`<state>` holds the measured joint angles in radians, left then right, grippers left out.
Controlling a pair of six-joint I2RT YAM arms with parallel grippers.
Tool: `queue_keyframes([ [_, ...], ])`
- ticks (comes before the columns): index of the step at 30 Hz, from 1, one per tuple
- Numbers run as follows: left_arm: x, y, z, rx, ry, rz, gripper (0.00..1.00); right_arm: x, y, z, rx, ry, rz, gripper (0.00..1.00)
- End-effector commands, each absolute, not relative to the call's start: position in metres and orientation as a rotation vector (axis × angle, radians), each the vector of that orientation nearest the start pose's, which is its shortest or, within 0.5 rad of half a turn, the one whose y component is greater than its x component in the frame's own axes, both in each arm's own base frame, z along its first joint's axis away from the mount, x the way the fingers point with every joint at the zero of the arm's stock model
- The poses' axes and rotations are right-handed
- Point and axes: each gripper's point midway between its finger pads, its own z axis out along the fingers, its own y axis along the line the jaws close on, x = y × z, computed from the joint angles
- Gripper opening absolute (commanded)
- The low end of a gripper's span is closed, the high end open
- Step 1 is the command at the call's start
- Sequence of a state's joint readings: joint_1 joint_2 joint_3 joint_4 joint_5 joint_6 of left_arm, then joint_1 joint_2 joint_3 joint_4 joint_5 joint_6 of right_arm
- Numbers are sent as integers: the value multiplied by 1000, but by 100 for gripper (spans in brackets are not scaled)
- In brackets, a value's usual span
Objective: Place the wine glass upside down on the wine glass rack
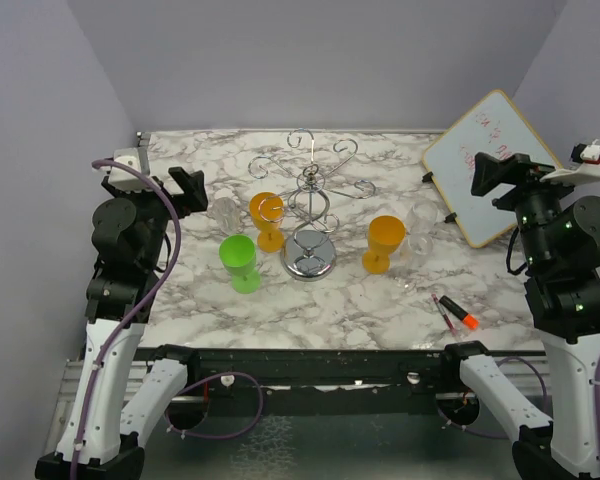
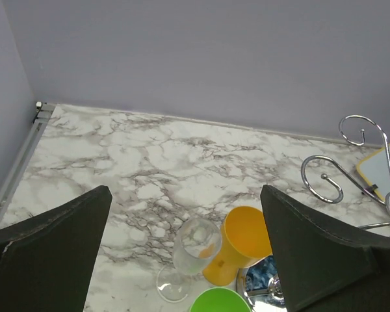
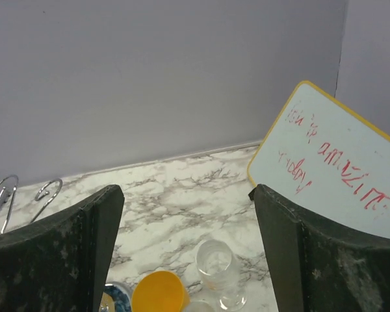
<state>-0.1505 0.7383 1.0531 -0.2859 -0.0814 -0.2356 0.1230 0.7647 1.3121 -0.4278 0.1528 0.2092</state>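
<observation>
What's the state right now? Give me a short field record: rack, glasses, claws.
rack: upright mid-table, no glass on its hooks
clear glasses: three, upright, one left of the rack and two right of it
orange glasses: two, upright, flanking the rack
green glass: upright, near-left of the rack
left claw: open, empty
right claw: open, empty
whiteboard: far right
marker: near right

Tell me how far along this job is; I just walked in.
Done: nothing, the wine glass rack carries no glass. In hand: nothing, both arms' jaws stand open and empty. Left: everything; the left clear wine glass stands upright, ungrasped, yet to be inverted and hung.
</observation>
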Motion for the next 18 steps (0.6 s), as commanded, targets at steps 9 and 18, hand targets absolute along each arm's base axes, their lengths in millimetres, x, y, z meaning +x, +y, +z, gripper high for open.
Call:
queue_keyframes([
  [9, 286, -59, 372, -89, 1561, -364, 99, 254, 41, 399, 125, 1683, 282, 91],
  [18, 287, -76, 350, -53, 1600, -458, 99, 246, 52, 301, 224, 2076, 331, 86],
])
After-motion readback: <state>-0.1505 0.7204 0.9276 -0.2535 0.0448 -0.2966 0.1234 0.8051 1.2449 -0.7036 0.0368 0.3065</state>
